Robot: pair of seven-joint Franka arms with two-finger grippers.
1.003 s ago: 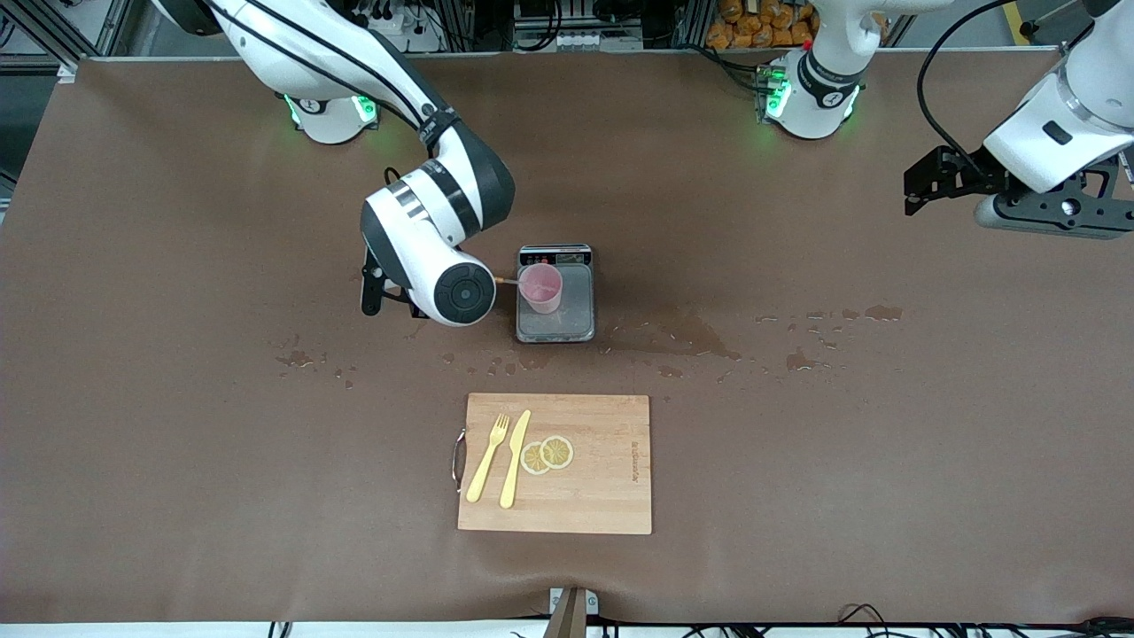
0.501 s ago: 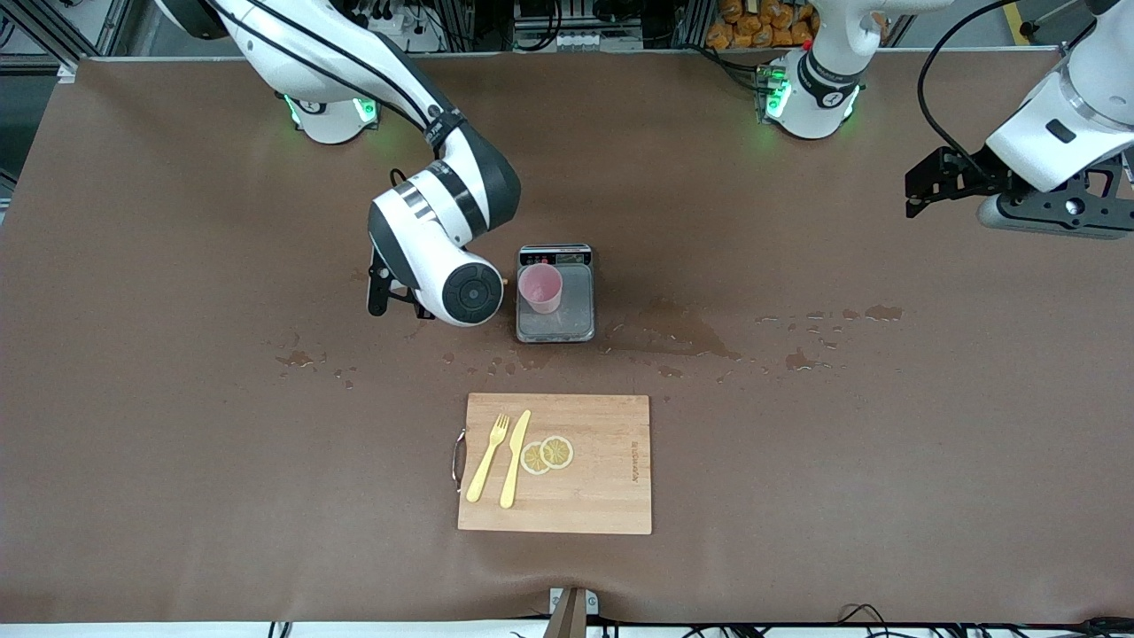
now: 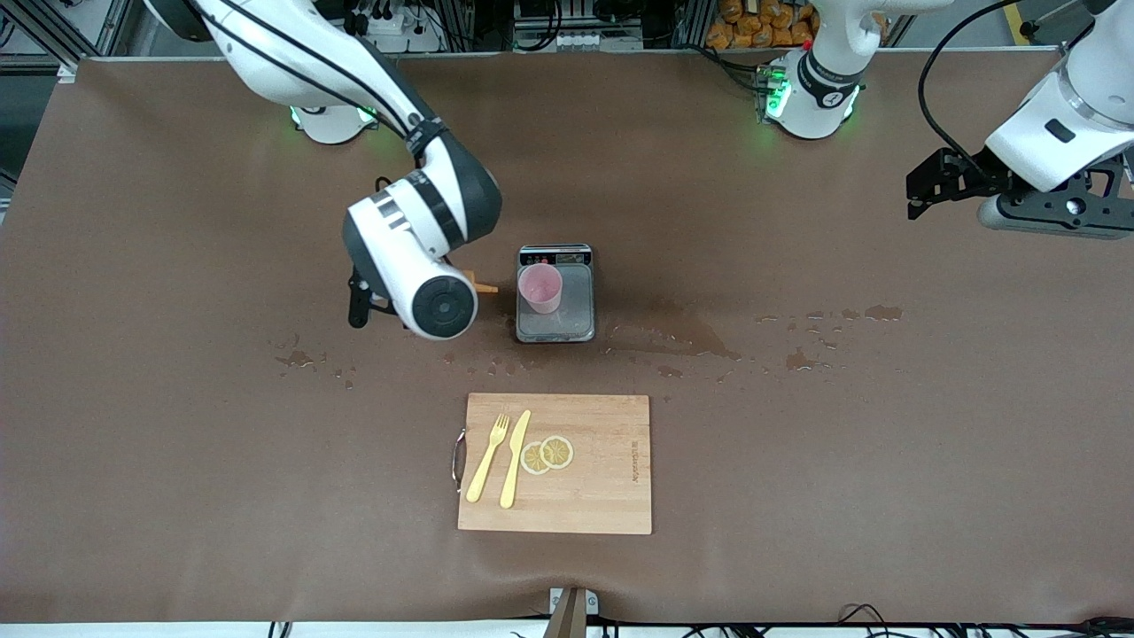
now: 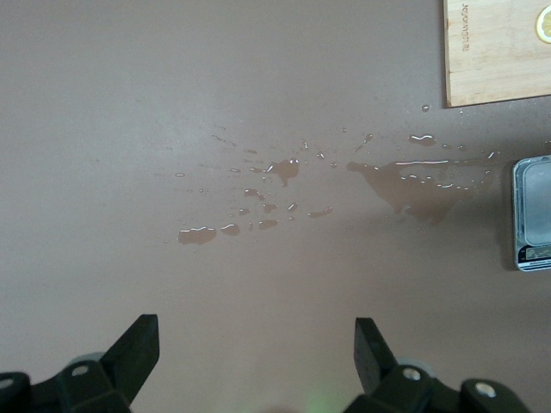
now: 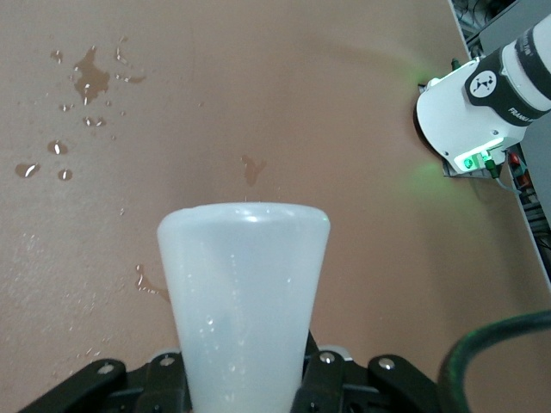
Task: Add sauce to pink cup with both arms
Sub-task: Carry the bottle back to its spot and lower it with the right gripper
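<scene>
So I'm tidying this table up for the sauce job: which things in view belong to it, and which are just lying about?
Belongs to the job:
- translucent whitish squeeze bottle with orange nozzle, gripped in the right gripper beside the scale
- pale pink plastic cup on the grey scale
- left gripper, open, waiting

Lying about:
- wooden cutting board
- yellow fork
- yellow knife
- lemon slices

Scale (image 3: 555, 306), wet spills (image 3: 673, 335) — cutting board (image 3: 585, 496) with fork (image 3: 488, 457), knife (image 3: 515, 459), lemon slices (image 3: 547, 455).

Bare table under the right gripper (image 3: 376, 301); beside its bottle's nozzle (image 3: 484, 287), scale (image 3: 576, 323) and pink cup (image 3: 539, 288) blocking.
</scene>
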